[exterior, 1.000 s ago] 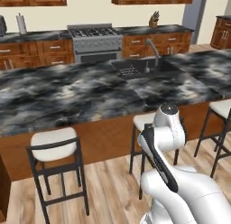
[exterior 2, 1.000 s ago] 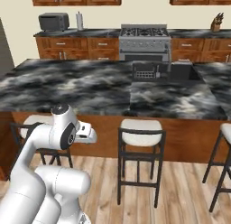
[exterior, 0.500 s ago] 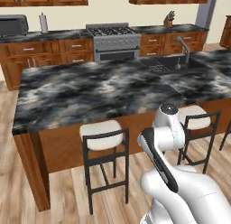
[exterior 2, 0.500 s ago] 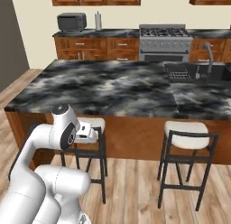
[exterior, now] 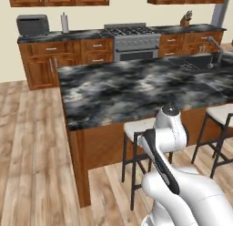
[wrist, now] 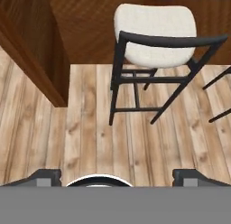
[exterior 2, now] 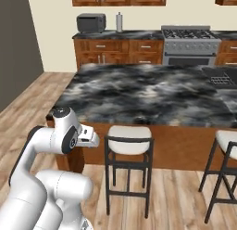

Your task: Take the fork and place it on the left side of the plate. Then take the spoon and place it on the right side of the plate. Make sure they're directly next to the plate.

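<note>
The fork, the spoon and the plate are out of view. My gripper (wrist: 118,177) is open, its two dark fingertips (wrist: 45,175) set wide apart with nothing between them. It hangs low on the tucked arm and points down at the wooden floor in front of a white-cushioned stool (wrist: 153,35). The hand (exterior 2: 87,134) sits just left of that stool (exterior 2: 128,140), below the edge of the dark marble island counter (exterior 2: 148,92). In the left base view my arm's white body stands before the same stool (exterior: 136,128) and counter (exterior: 136,84).
A second stool (exterior 2: 227,141) stands to the right. The island's wooden end panel (wrist: 34,47) is close on the left. A sink (exterior: 200,65) is set in the island's right part. Stove (exterior: 132,31) and toaster (exterior: 32,24) line the back wall. Open floor (exterior: 32,143) lies left.
The whole picture has shifted: the base has driven left along the island, so its left end now shows. The arm holds the same tucked pose with the gripper open.
</note>
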